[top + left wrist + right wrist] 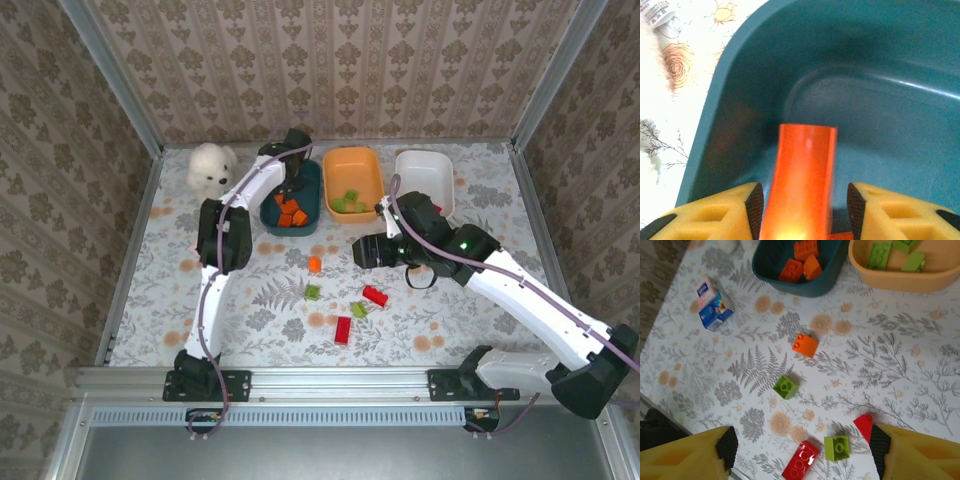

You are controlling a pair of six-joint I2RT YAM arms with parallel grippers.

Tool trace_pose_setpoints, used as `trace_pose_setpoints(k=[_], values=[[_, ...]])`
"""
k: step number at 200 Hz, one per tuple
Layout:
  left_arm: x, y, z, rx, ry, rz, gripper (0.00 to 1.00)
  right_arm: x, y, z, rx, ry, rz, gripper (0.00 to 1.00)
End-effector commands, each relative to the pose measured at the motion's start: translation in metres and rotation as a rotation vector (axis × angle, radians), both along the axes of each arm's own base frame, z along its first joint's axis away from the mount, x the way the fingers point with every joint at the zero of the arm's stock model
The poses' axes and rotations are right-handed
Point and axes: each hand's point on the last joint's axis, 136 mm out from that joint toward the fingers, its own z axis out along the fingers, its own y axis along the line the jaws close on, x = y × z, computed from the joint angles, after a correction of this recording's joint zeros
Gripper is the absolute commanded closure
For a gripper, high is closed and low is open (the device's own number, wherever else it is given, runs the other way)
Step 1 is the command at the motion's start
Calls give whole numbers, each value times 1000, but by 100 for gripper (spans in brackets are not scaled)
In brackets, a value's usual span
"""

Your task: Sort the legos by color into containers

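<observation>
Sorting stands about half done: the left gripper [805, 205], jaws parted, loosely brackets an orange studded plastic brick [802, 170] over the dark teal plastic tub [740, 75], while five loose bricks [785, 387] lie beneath the wide, empty right gripper [802, 445].

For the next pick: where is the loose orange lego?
Top view: the orange lego lies just left of centre, between the dark teal tub and a green lego.

The orange brick [801, 175] at the left hand [805, 210] is blurred, so close up, and the bottom edge cuts off its lower end. A finger [880, 450] of the right hand [803, 447] half hides a red brick [863, 422]. The teal tub [832, 275] and orange tub [900, 282] run off the top. The carton [714, 304] has print too small to read.
</observation>
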Motion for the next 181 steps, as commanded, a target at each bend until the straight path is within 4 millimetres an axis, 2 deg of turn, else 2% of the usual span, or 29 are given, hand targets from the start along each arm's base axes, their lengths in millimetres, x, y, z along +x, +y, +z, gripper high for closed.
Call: trace_pose_setpoints(k=[1,16,32,56,69,77,94,119,138,152,181], values=[[-1,-3,34,-12,-37,-16,46,-16,-8,-24,-66,106,25,27],[-1,-2,51,-22,-63,-11,45,-21,-8,-33,-91,136,37,28],[-3,-1,73,-43,-100,-3,44,-25,1,-40,-104,151,75,28],[-12,2,128,-108,-187,25,42,-28,28,-55,-136,155,163,28],[-25,6,157,-152,-229,32,41,-28,41,-65,-154,168,199,29],[-35,7,175,-186,-253,20,40,-26,50,-79,-187,199,217,29],[-66,17,196,-221,-269,8,36,-22,67,-95,-237,231,240,27],[-125,45,198,-258,-275,13,34,-18,91,-116,-300,300,231,22],[-173,64,188,-296,-288,3,33,-16,103,-138,-307,388,152,18],[-209,76,179,-329,-300,-11,32,-13,105,-153,-321,450,60,16],[-270,87,162,-418,-325,-80,33,-10,114,-172,-320,550,-63,19]])
